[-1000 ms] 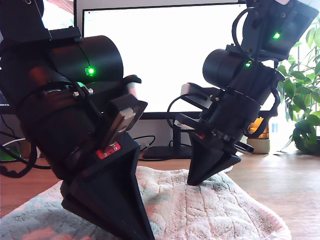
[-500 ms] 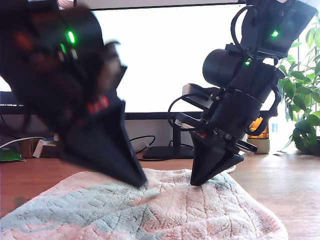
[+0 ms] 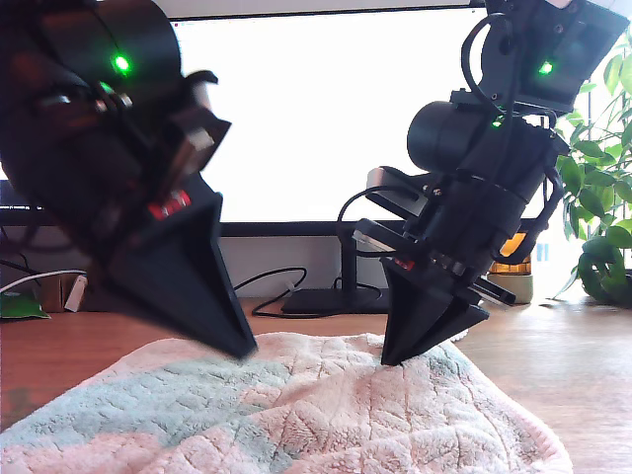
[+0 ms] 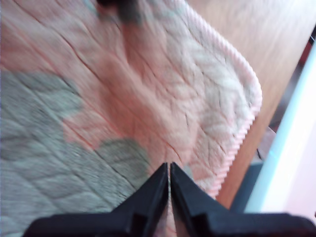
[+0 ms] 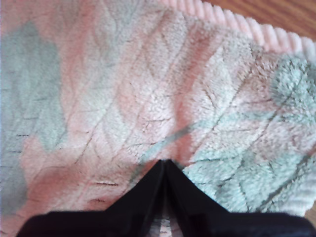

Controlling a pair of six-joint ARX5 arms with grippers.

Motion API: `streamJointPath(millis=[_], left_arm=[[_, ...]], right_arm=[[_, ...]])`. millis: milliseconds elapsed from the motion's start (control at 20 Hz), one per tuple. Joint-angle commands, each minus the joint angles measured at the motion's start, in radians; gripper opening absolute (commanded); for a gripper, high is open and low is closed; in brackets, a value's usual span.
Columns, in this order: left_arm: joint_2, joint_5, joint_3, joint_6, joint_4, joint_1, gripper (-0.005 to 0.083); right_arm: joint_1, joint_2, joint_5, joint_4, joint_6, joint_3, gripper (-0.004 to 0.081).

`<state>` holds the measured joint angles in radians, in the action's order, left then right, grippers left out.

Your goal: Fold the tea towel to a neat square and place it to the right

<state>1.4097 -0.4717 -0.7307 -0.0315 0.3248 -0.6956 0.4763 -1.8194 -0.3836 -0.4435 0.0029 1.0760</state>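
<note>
Since the towel [image 3: 326, 415] lying flat on the counter [image 3: 573, 365] looks soft, light and limp, its corded edge suits gripping; both my first gripper [image 4: 169, 170] and second gripper [image 5: 164, 168] have fingers closed, empty, tips at the pile.

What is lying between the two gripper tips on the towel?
In the exterior view, only bare tea towel lies between the two grippers' tips; nothing else rests there.

Wooden desk, towel spread on top

The brown desk [image 3: 553, 380] carries the fluffy tea towel [image 3: 326, 415], a monitor stand [image 3: 321, 296], cables [image 3: 272, 286] and a potted plant [image 3: 602, 237].
</note>
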Motion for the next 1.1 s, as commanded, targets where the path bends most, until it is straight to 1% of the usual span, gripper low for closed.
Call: streamJointPath(millis=[0,150,250,300,450,550,650,750,900,950,1050], left_arm=[[-0.040,0.012,0.014,0.013,-0.002,0.008,-0.0021],[-0.080,0.038,0.014,0.014,0.006,0.017,-0.0021],[-0.110,0.070,0.014,0.038,0.024,0.017,-0.0021],[-0.128,0.090,0.014,0.052,0.027,0.017,-0.0021],[-0.190,0.129,0.014,0.085,0.029,0.017,-0.0021],[-0.232,0.157,0.014,0.102,0.027,0.017,-0.0021],[-0.270,0.169,0.014,0.124,0.018,0.019,-0.0021],[-0.304,0.169,0.018,0.146,0.015,0.035,-0.0021],[-0.353,0.143,0.040,0.191,0.018,0.085,-0.0021],[-0.371,0.126,0.054,0.203,0.017,0.108,-0.0021],[-0.415,0.066,0.088,0.257,0.016,0.149,-0.0021]], right_arm=[[-0.001,0.013,-0.003,0.004,0.004,0.024,-0.0013],[-0.001,0.028,-0.002,0.006,0.005,0.032,-0.0013],[-0.001,0.039,-0.001,0.013,0.002,0.032,-0.0013],[-0.001,0.046,0.001,0.017,-0.013,0.032,-0.0013],[0.001,0.096,0.001,0.009,-0.098,0.032,-0.0013],[0.001,0.142,0.006,0.008,-0.116,0.032,-0.0013],[0.001,0.187,0.045,0.008,-0.120,0.031,-0.0013],[0.001,0.232,0.056,0.004,-0.149,0.030,-0.0013],[0.002,0.310,0.054,0.014,-0.193,-0.002,-0.0013],[0.001,0.340,0.052,0.024,-0.203,-0.026,-0.0012],[0.001,0.405,0.048,0.028,-0.259,-0.085,-0.0013]])
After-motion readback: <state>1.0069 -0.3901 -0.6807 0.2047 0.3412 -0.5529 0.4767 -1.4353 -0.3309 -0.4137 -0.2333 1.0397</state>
